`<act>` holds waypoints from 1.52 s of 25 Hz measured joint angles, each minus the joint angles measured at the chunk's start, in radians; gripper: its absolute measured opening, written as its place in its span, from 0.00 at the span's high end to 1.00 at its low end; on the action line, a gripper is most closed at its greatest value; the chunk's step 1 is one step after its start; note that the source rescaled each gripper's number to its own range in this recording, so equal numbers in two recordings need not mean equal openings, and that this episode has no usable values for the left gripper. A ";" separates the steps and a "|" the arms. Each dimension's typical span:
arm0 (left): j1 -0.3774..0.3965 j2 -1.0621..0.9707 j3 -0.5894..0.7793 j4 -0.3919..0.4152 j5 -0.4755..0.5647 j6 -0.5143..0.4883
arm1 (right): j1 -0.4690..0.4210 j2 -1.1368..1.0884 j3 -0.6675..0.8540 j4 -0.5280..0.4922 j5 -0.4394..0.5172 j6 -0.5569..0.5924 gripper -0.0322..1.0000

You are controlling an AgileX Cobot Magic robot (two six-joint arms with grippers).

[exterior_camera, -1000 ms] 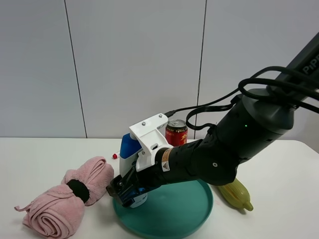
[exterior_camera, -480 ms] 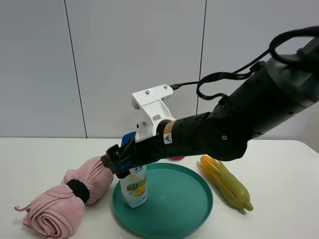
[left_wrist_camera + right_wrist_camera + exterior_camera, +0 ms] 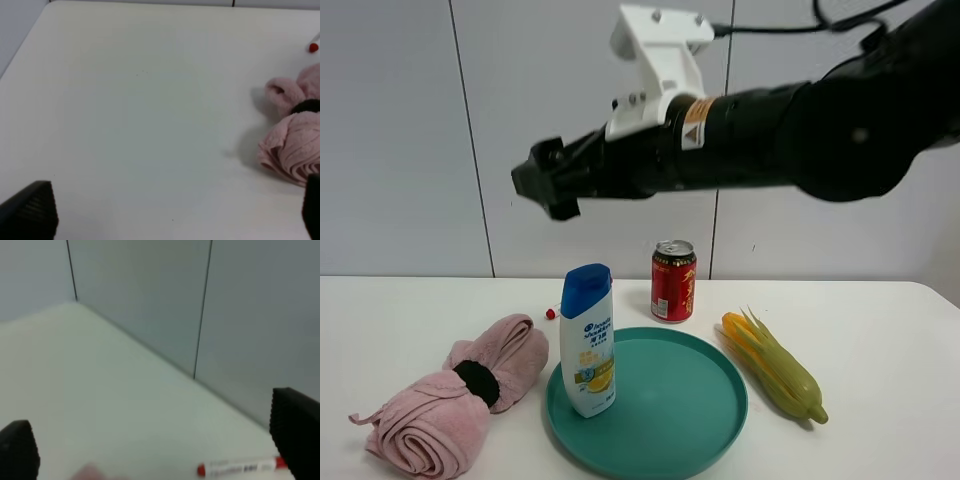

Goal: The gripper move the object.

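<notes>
The shampoo bottle (image 3: pixel 587 340) is seen upright on the left edge of the teal plate (image 3: pixel 670 420), while the right gripper (image 3: pixel 545 180) is held high above, jaws apart and empty. The bottle is judged light, smooth and tippy, and best clasped across its labelled mid-body.
</notes>
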 joint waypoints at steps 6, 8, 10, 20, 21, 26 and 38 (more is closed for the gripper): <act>0.000 0.000 0.000 0.000 0.000 0.000 | 0.000 -0.185 0.000 0.000 0.151 -0.004 0.17; 0.000 0.000 0.000 0.000 0.000 0.000 | 0.000 -0.237 0.000 0.000 0.196 -0.024 0.17; 0.000 0.000 0.000 0.000 0.000 0.000 | 0.000 -0.281 0.000 0.000 0.240 -0.044 0.17; 0.000 0.000 0.000 0.000 0.000 0.000 | 0.000 -0.353 0.000 0.000 0.381 -0.042 0.23; 0.000 0.000 0.000 0.000 0.000 0.000 | 0.000 -0.356 0.000 0.000 0.396 -0.036 0.23; 0.000 0.000 0.000 0.000 0.000 0.000 | 0.000 -0.374 0.000 0.000 0.519 -0.017 0.23; 0.000 0.000 0.000 0.000 0.000 0.000 | -0.246 -0.481 0.000 0.000 0.653 -0.010 0.23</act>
